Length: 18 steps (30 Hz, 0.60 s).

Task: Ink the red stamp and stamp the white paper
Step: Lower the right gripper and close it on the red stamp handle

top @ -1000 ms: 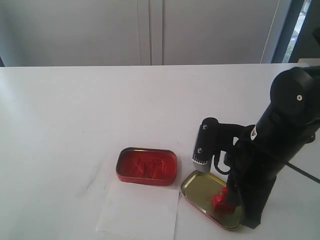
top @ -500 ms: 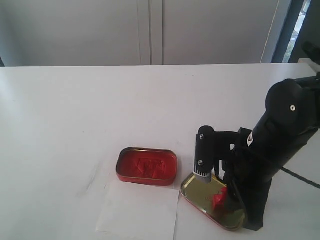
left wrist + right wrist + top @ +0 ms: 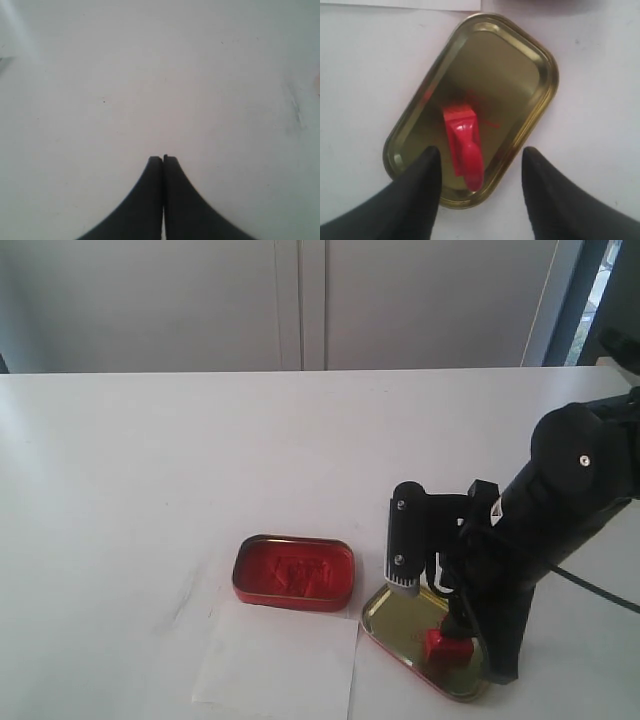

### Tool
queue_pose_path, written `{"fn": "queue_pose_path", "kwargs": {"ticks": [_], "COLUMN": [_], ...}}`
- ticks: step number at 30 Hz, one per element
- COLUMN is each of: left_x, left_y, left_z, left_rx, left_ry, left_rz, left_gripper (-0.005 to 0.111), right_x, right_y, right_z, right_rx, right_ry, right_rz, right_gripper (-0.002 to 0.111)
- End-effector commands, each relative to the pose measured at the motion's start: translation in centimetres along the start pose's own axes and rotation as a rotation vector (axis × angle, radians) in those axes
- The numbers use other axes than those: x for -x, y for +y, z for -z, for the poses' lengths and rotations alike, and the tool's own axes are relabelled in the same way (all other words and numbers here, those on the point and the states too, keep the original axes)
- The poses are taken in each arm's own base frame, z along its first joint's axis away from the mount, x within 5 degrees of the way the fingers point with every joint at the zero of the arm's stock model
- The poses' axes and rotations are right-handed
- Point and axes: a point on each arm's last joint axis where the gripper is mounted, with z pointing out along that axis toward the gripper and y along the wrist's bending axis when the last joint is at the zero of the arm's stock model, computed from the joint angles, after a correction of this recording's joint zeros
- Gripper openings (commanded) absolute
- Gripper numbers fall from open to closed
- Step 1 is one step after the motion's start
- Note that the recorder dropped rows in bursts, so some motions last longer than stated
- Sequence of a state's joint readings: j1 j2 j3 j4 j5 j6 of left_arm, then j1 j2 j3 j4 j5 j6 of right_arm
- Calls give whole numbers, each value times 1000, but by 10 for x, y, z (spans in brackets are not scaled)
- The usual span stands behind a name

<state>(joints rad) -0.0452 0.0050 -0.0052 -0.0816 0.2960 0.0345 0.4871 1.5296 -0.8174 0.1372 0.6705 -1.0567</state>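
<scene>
The red stamp (image 3: 445,647) (image 3: 465,145) rests inside the gold tin lid (image 3: 385,605) (image 3: 540,65) near the table's front right. My right gripper (image 3: 475,645) (image 3: 481,150) hangs open just over it, a finger on either side of the knob and neither touching it. The white paper (image 3: 275,665) lies flat left of the lid. The open red ink tin (image 3: 294,572) sits behind the paper. In the left wrist view my left gripper (image 3: 163,158) is shut on nothing over bare white table; it does not show in the exterior view.
The lid, the paper and the ink tin sit close together near the front edge of the white table (image 3: 150,470). My right arm (image 3: 560,490) leans in from the right over the lid. A grey wall stands behind the table.
The right gripper's jaws have spread wider over the red stamp in the gold lid. The right arm has sunk a little and shifted slightly. The left gripper's earlier state is not shown.
</scene>
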Motion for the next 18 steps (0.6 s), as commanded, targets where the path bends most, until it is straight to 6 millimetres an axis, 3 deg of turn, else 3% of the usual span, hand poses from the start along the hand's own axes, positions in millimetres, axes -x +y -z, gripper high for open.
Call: {"fn": "queue_pose_path", "kwargs": {"ticks": [1,15,18], "left_x": [-1,-1,-1], "left_y": [0,0,0], "left_z": [0,0,0], "left_rx": [1,1,1], "left_ry": [-4,-4,-4], "left_rz": [6,6,6], "left_gripper": [0,0,0], "right_x": [-2,-4,-4], "right_y": [1,1,1], "right_z": [-10,-32,-33], "right_rx": [33,89,86], "right_ry": [27,67,65], "right_rz": [-24,-48,-50], "right_gripper": [47,47,41]}}
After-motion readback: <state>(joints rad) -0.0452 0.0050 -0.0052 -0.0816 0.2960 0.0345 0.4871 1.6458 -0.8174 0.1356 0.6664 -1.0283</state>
